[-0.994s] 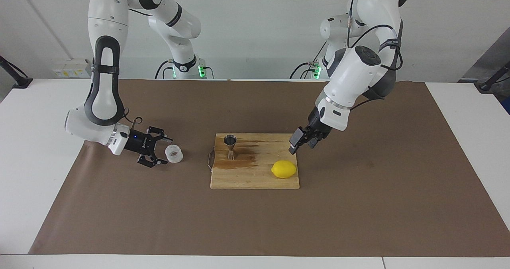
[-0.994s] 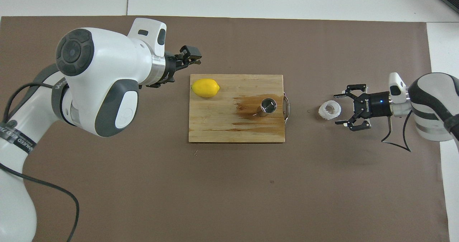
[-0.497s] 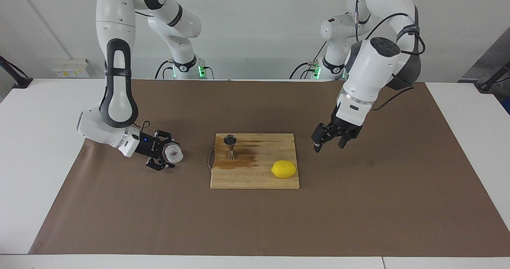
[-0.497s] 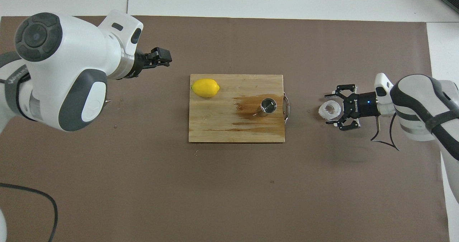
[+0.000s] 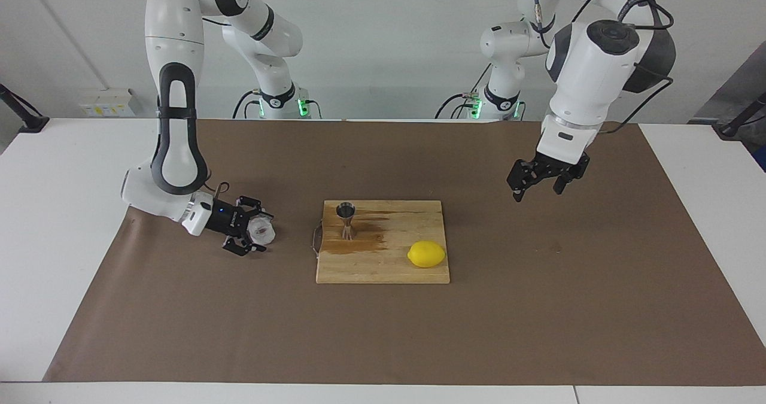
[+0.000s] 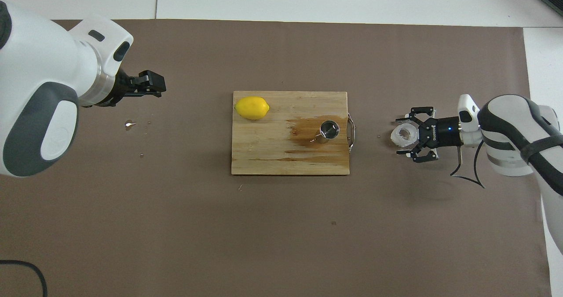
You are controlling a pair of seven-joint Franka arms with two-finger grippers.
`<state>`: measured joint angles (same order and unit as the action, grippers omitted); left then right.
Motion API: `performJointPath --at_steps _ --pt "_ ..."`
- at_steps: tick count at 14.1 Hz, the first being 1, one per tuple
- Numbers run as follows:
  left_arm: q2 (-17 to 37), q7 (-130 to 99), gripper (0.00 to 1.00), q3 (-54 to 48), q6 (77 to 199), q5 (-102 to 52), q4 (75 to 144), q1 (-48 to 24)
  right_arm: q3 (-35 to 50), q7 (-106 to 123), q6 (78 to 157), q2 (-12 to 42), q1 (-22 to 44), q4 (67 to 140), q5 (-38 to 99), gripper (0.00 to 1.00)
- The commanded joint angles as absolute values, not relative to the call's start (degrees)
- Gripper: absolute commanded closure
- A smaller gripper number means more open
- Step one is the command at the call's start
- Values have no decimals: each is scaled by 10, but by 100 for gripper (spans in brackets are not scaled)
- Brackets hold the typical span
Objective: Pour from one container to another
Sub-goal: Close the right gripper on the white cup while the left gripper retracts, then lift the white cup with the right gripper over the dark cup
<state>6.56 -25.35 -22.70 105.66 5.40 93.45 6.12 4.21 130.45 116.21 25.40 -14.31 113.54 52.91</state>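
The squat translucent white cup (image 5: 263,228) (image 6: 404,134) stands on the brown paper, off the board toward the right arm's end of the table. My right gripper (image 5: 256,234) (image 6: 401,137) is low and slants down there, open, one finger on each side of the cup with small gaps showing. The steel jigger (image 5: 346,219) (image 6: 329,129) stands upright on the wooden board (image 5: 383,267) (image 6: 272,156), at the end closest to the cup. My left gripper (image 5: 536,190) (image 6: 151,83) hangs open and empty over the paper, toward the left arm's end of the table.
A yellow lemon (image 5: 426,254) (image 6: 251,108) lies on the board's corner farthest from the cup. A dark wet stain (image 6: 303,127) spreads around the jigger. Small droplets (image 6: 129,123) dot the paper under the left arm. The board has a metal handle (image 6: 351,132).
The right gripper slid forward until its open fingers flank the cup. The left arm rose and pulled away from the board toward its own end of the table.
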Motion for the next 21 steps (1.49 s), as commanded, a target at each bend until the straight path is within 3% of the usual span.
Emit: performJointPath --at_steps 1,2,3,7,16,21 --pt "29 -171 0 -160 1021 60 946 34 45 1323 1181 251 -143 1144 547 54" --pt "20 -124 0 -128 1021 55 946 22 45 1321 1182 251 -143 1143 547 74" --pt "17 -89 0 -101 1021 55 946 12 45 1319 1180 251 -144 1141 547 85" --pt "12 -17 0 -32 1020 53 947 -27 55 1262 1176 238 -134 1133 546 85" --pt "-33 0 0 7 966 0 951 -41 54 954 1179 104 -36 1131 425 84" --pt "-33 0 0 6 966 0 952 -41 55 831 1182 96 16 1107 333 81"
